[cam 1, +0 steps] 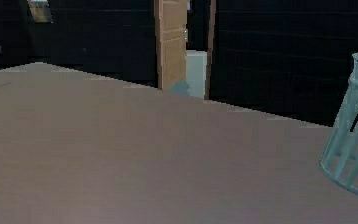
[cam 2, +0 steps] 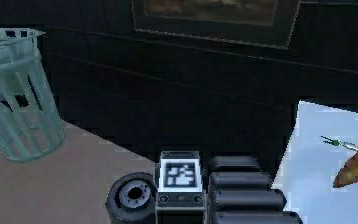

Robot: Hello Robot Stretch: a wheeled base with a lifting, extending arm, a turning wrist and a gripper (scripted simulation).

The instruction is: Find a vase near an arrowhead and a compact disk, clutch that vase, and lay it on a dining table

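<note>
dark walls, brown floor. doorway ahead. bin at arm side view's left, white top at right. gripper low by arm; finger state, load: can't tell. vase not yet located, bearing from fingers can't tell; likely search step.

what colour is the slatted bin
The slatted waste bin is pale teal, clearest in the arm side view.
</note>
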